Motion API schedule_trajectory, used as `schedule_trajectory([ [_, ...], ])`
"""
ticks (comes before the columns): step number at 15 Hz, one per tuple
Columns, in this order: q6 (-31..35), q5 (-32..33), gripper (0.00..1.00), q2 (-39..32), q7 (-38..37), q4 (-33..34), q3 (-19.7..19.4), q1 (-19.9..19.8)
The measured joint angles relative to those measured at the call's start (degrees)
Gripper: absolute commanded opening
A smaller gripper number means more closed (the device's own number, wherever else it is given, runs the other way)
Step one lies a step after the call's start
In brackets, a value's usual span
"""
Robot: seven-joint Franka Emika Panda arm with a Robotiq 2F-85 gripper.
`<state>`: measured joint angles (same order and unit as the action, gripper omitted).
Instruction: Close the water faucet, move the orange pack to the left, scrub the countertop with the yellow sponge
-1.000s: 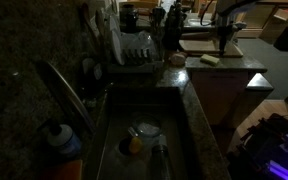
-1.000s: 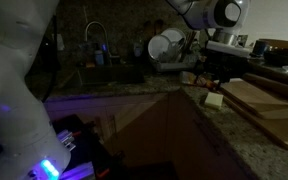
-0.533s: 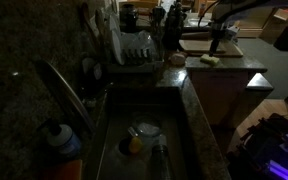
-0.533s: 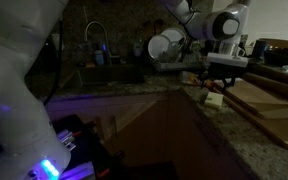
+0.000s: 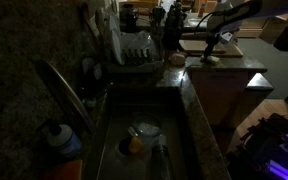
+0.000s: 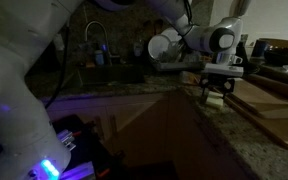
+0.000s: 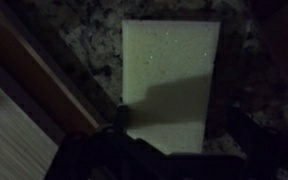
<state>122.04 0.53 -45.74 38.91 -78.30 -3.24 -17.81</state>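
**Your gripper (image 5: 210, 50) hangs with its jaws fully spread, directly over the sponge (image 7: 171, 80), with nothing in its hold.**

In an exterior view, reading from the left, the faucet (image 5: 66, 92) slants down over the sink (image 5: 104, 135), where a white dish (image 5: 146, 129) lies. Beyond the sink a dish rack (image 5: 134, 52) holds plates. The pack (image 5: 177, 60) sits on the countertop (image 5: 199, 88) just right of the rack, apart from your gripper. Further right, your tool points straight down at the counter's far end, beside the wooden boards (image 6: 266, 100). In the wrist view the sponge lies flat on the speckled stone, with a board edge (image 7: 29, 85) running diagonally to its left. The dark fingers stand to either side of the sponge's near end. The light is too dim to tell whether they touch it.
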Motion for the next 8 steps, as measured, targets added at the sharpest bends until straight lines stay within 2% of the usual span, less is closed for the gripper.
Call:
schedule_trajectory([
  [1, 0.0, 0.0, 1.00, 0.0, 0.0, 0.0, 0.0, 0.0],
  [2, 0.0, 0.0, 0.89, 0.0, 0.0, 0.0, 0.0, 0.0],
  [3, 0.0, 0.0, 0.86, 0.0, -0.2, 0.0, 0.0, -0.1],
  [4, 0.0, 0.0, 0.66, 0.0, -0.3, 0.0, -0.1, -0.2],
  [6, 0.1, 0.0, 0.61, 0.1, -0.4, 0.0, -0.2, -0.4],
  [8, 0.1, 0.0, 0.47, 0.1, -0.4, 0.0, -0.4, -0.8],
])
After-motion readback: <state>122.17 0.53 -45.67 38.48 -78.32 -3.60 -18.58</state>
